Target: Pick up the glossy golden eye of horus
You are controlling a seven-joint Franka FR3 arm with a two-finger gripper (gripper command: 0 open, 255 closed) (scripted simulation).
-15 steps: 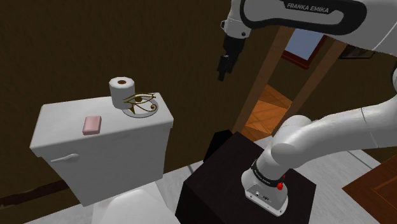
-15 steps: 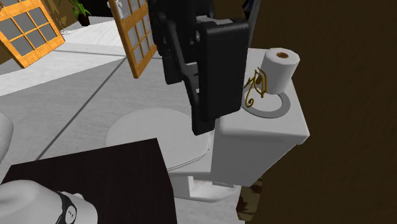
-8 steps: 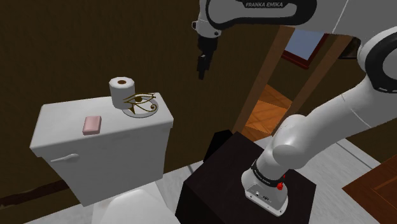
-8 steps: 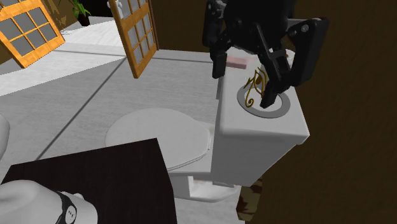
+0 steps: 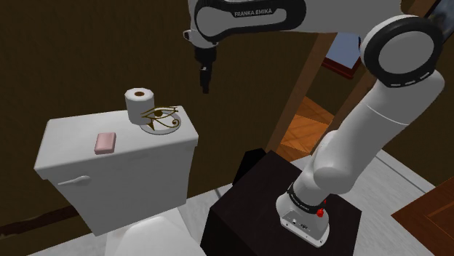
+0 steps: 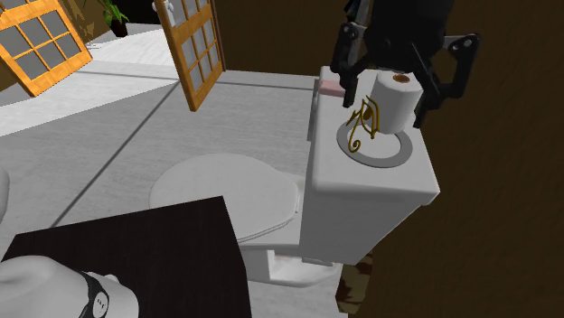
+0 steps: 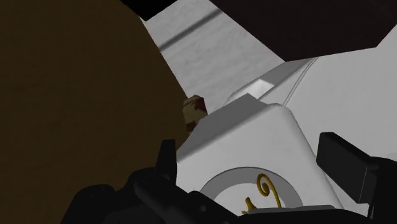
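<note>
Golden wire figure, the eye of horus (image 5: pixel 161 115), stood upright on a grey disc base (image 6: pixel 390 155) at one end of the white toilet tank lid (image 5: pixel 73 142), just beside the toilet roll (image 5: pixel 140 102) and well apart from the pink soap (image 5: pixel 106 143). Its long axis ran level, judged roughly parallel to the tank's length: broad in the shoulder view, nearly edge-on in the second exterior view, with the spiral tail curling downward toward the base. The gripper (image 5: pixel 205 81) hovered above the tank and off to the shoulder view's right of the figure, fingers (image 6: pixel 354 90) spread wide and holding nothing. Progress was judged early: the approach was incomplete, and descent over the figure, closing and lifting all remained.
</note>
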